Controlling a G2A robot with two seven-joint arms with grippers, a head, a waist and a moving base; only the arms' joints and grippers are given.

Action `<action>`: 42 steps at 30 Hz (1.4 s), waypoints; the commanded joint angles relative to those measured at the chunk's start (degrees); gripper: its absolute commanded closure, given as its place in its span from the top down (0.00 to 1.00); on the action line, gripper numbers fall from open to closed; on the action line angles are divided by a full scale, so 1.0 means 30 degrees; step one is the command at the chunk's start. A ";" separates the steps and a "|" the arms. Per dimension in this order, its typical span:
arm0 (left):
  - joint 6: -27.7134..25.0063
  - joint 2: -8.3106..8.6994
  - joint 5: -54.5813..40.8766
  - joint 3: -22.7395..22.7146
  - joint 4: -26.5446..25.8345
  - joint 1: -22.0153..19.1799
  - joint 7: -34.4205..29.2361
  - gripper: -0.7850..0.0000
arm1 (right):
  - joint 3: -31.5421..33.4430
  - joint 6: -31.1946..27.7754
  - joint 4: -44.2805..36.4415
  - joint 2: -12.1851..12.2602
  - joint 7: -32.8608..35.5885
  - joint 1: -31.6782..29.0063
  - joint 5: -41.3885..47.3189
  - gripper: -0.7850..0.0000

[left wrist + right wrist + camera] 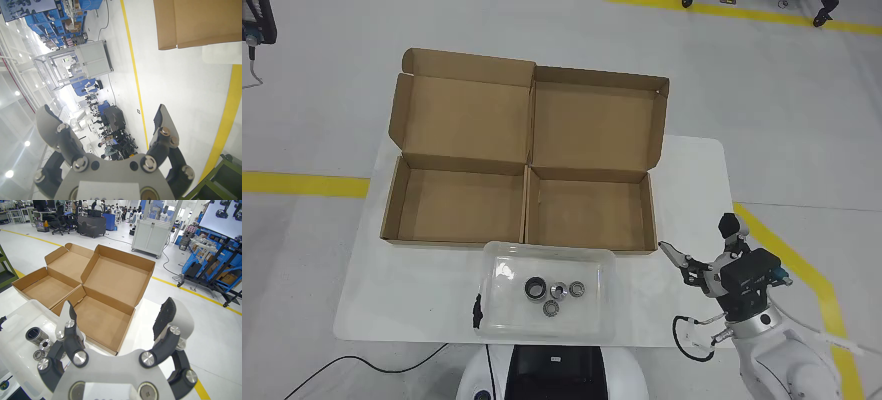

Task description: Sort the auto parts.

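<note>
Your right gripper (118,309) hangs with its jaws spread wide and nothing between them, at the lower right of the top view (700,240), over the table (692,180) edge. Your left gripper (104,111) is just as wide and bare, aimed off across the workshop floor.

Out from the right gripper, the right carton (587,212) lies just beside it, flap thrown back, with the left carton (457,205) touching it on the far side. Below them, at lower centre, sits the clear bin (500,262), and there are your auto parts (559,291): four metal pieces bunched near its middle, the tall cylinder (35,334) the biggest.

All four are in the bin, so I'd call this the very first pick, not yet begun. The next move asks you to swing the right gripper across over the bin, single out one piece, and come down with the jaws straddling it. They're packed close, so pick an outer one.
</note>
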 commanded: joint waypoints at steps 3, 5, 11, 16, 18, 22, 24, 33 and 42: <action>0.0000 0.0000 0.0000 0.0000 0.0000 0.0000 0.0000 1.00 | 0.0000 0.0000 0.0000 0.0000 0.0000 0.0000 0.0000 1.00; 0.0000 0.0000 0.0000 0.0000 0.0000 0.0000 0.0000 1.00 | 0.0000 0.0000 0.0000 0.0000 0.0000 0.0000 0.0000 1.00; 0.0000 0.0000 0.0000 0.0000 0.0000 0.0000 0.0000 1.00 | 0.0000 0.0000 0.0000 0.0000 0.0000 0.0000 0.0000 1.00; 0.0000 0.0000 0.0000 0.0000 0.0000 0.0000 0.0000 1.00 | 0.0000 0.0000 0.0000 0.0000 0.0000 0.0000 0.0000 1.00; 0.0000 0.0000 0.0000 0.0000 0.0000 0.0000 0.0000 1.00 | 0.0000 0.0000 0.0000 0.0000 0.0000 0.0000 0.0000 1.00; 0.0000 0.0000 0.0000 0.0000 0.0000 0.0000 0.0000 1.00 | 0.0000 0.0000 0.0000 0.0000 0.0000 0.0000 0.0000 1.00; 0.0000 0.0000 0.0000 0.0000 0.0000 0.0000 0.0000 1.00 | 0.0000 0.0000 0.0000 0.0000 0.0000 0.0000 0.0000 1.00; 0.0000 0.0000 0.0000 0.0000 0.0000 0.0000 0.0000 1.00 | 0.0000 0.0000 0.0000 0.0000 0.0000 0.0000 0.0000 1.00; 0.0000 0.0000 0.0000 0.0000 0.0000 0.0000 0.0000 1.00 | -0.0716 -0.0903 0.0759 0.0075 0.0714 0.0453 0.0451 1.00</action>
